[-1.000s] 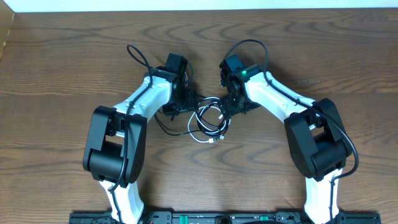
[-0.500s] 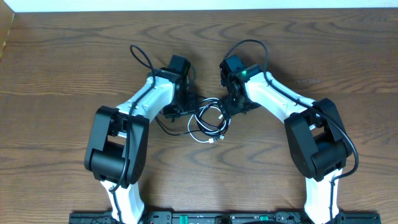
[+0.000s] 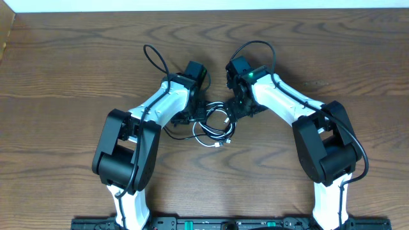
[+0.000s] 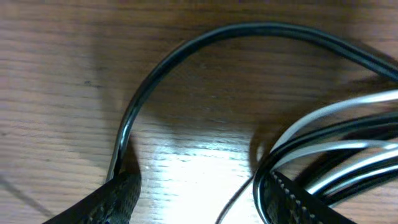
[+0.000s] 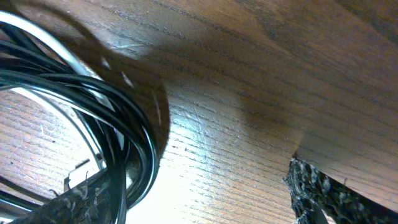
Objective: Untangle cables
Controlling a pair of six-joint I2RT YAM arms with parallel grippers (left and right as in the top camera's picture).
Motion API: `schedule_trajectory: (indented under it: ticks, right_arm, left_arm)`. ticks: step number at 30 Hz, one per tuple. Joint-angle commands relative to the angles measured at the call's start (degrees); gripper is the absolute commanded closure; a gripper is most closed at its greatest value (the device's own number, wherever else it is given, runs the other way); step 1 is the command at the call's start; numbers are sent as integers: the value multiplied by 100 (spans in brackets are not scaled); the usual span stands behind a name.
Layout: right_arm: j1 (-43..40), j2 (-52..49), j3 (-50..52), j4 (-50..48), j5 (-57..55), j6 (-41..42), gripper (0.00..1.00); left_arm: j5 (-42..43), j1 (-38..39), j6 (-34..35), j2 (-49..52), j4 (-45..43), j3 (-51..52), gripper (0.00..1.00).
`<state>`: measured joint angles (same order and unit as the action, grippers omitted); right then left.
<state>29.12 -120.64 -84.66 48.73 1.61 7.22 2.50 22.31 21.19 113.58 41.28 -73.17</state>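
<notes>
"Overhead, where do the cables (image 3: pixel 214 126) lie?"
"Mid-surface (image 3: pixel 57 76), in a loose flat coil of glossy black and white cords between both arms. A black tail trails left, and the white plug end points toward the near edge."
"Pincers?"
"Left pincer (image 4: pixel 202 194) is at the coil's left rim, jaws apart, clamped on nothing. Right pincer (image 5: pixel 202 193) is at its top right, also apart, with black loops against one textured finger (image 5: pixel 87 199). Wood grain stretches wide either side."

Cable bundle (image 3: pixel 215 126), brown wooden table (image 3: pixel 64 76)
</notes>
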Motion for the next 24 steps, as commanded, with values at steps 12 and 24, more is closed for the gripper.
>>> schedule_trajectory:
  ticks: [12,24]
  right_arm:
    - [33,-136,181,9,-260,15,15]
    - [33,-136,181,11,-262,-20,15]
  left_arm:
    - [-883,-1010,-142,275,179,96,29]
    - [-511,-1910,-133,275,264,96,28]
